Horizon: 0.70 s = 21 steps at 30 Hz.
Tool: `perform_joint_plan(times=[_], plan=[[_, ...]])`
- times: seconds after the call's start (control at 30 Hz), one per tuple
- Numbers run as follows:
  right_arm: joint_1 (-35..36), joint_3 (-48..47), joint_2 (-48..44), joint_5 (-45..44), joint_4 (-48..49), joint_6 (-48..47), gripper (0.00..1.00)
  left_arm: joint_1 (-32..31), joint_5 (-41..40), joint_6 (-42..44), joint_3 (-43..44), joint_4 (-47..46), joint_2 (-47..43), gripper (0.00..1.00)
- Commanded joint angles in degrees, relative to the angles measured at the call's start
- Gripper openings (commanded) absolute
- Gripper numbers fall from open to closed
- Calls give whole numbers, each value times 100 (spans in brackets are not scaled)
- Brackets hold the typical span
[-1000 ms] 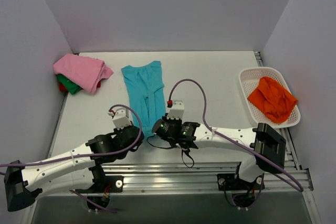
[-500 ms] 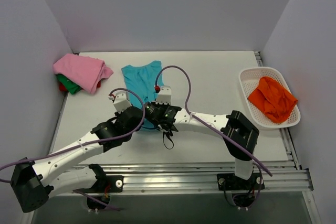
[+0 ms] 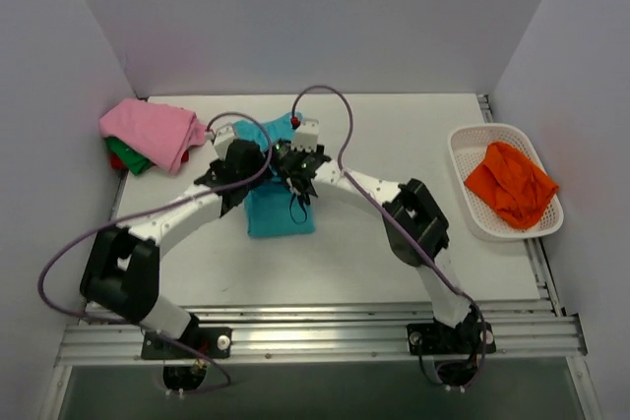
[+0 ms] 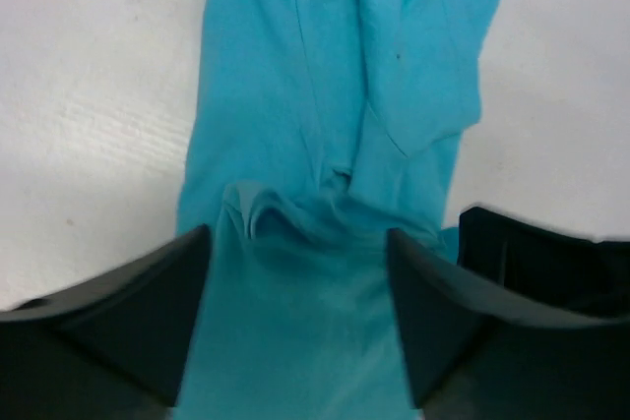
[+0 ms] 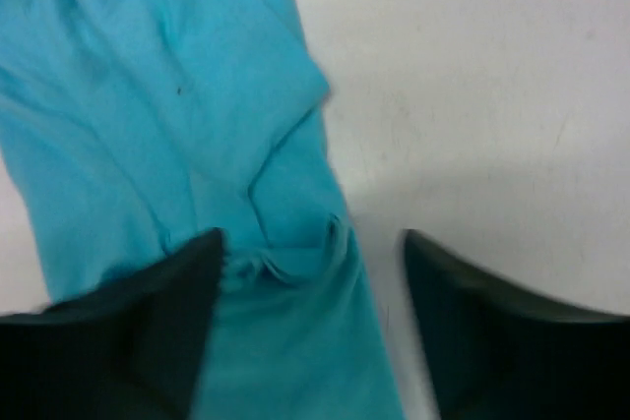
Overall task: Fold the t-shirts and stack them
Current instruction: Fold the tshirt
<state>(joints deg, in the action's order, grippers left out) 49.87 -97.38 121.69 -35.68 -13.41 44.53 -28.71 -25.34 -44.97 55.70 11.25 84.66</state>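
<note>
Teal, soft-cloth short-sleeved t-shirt point(image 3: 281, 215) lies as a narrow lengthwise strip in the middle of the pale bench point(image 3: 394, 145), between the stack at the left and the basket at the right. The left tool point(image 4: 297, 253) and right tool point(image 5: 313, 240) sit side by side over its middle. Each has its jaws wide apart, with a small pucker of cloth between them, gripping nothing.

Cloth this light and limp should sag and crease rather than hold shape, so I judge it is best pinched at two corners of one edge, through all layers.

A white lattice plastic basket point(image 3: 487, 129) holds one crumpled orange t-shirt point(image 3: 510, 187). At the far left, a folded pink t-shirt point(image 3: 148, 130) tops a green t-shirt point(image 3: 128, 156).
</note>
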Motion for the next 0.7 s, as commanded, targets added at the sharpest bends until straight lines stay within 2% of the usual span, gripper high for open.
perform_joint_plan(times=[0.0,0.03,0.13,0.2,0.3,0.43,0.47,0.57,0.6,0.67], plan=[[-511,-1356,548,123,-494,-497,96,627,625,208,1121,-362,874,94],[-591,-1702,827,123,-635,-603,100,717,688,208,1388,-21,1242,94],[-785,-2651,988,44,-1163,-779,100,788,592,418,2233,333,1482,94],[-812,-2594,770,-131,-1086,-841,100,814,530,445,2584,666,1422,94],[-838,-1681,-12,-193,-639,-859,100,841,188,445,2666,976,905,94],[-847,-109,-1293,-176,-277,-605,100,823,73,209,1806,967,-411,94],[-830,599,-1514,-115,-207,-412,100,780,134,60,1317,993,-616,94],[-716,1789,-2393,219,469,-244,100,535,257,-108,227,941,-1407,94],[-628,2463,-2569,272,732,-78,100,437,275,-117,-39,854,-1678,94],[-488,3047,-3027,430,979,72,100,218,563,-74,-767,678,-1856,94]])
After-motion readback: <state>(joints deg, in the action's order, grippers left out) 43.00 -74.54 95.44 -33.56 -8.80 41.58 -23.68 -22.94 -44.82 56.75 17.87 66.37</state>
